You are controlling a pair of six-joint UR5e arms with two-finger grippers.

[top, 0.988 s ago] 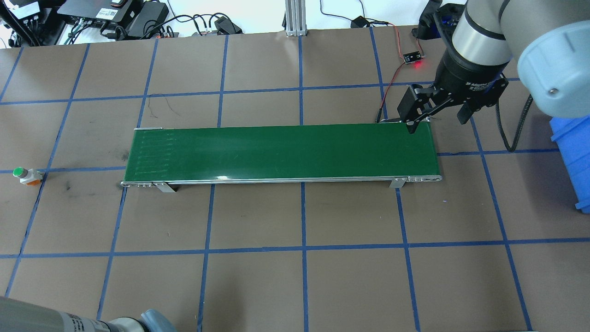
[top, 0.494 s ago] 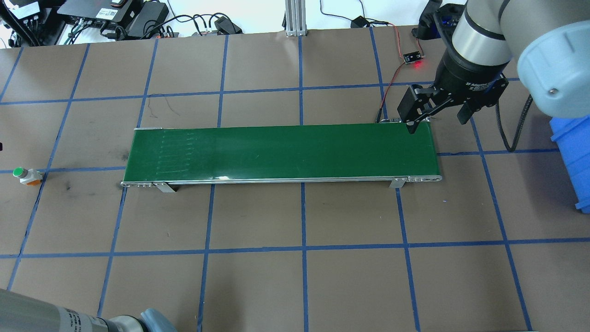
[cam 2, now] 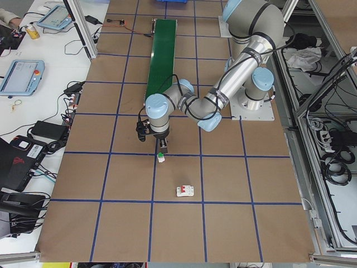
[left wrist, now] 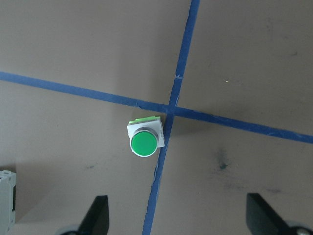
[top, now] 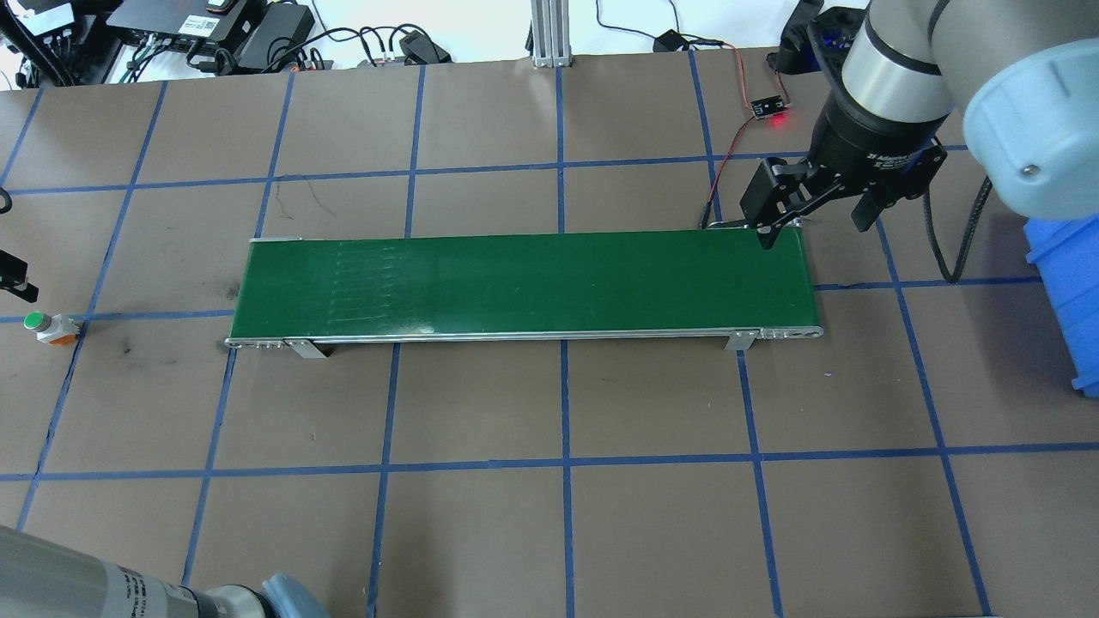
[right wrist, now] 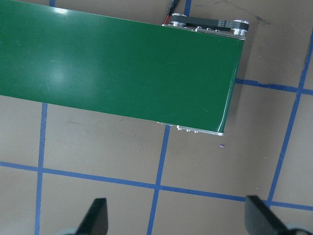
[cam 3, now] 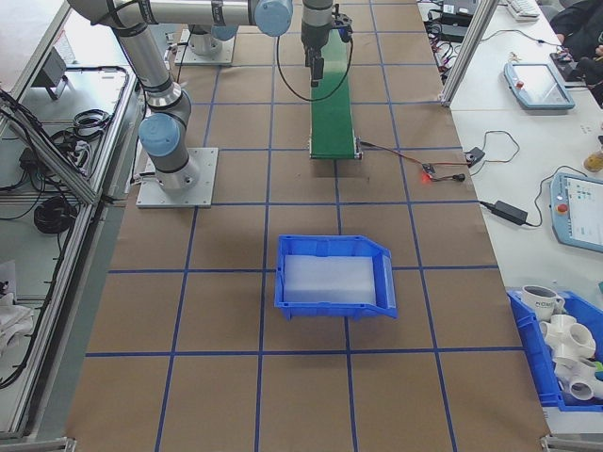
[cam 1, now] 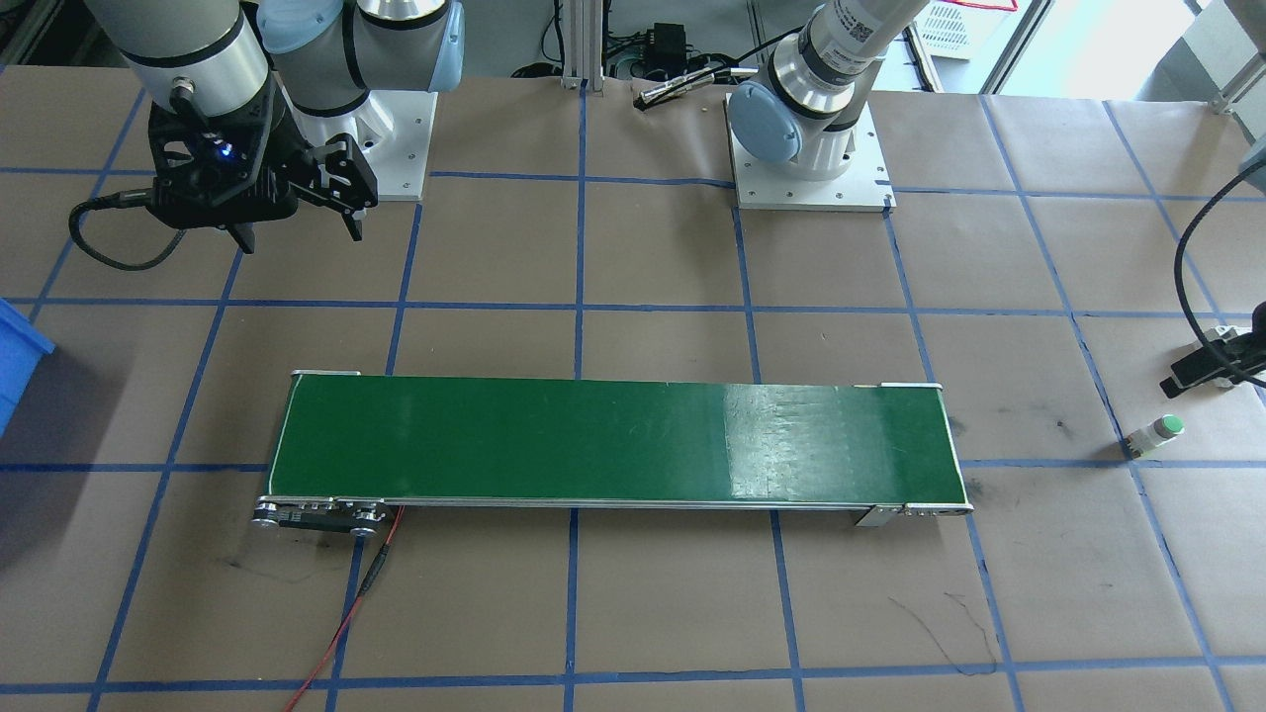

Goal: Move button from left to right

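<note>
Brown table (top: 481, 532): left gripper (top: 15, 279) now above button (top: 36, 321).

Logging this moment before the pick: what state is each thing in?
button: on the table, ungripped.
left gripper: open, above the button.
right gripper: open, empty, over the belt's end.
conveyor belt: bare.
blue bin: holds a white insert.

The button (left wrist: 144, 139) is a small push-button with a round green cap on a short white body. It stands upright on the brown table paper at the table's left end, just beside a crossing of blue tape lines, with nothing touching it (top: 47, 326) (cam 1: 1157, 433) (cam 2: 160, 157).
</note>
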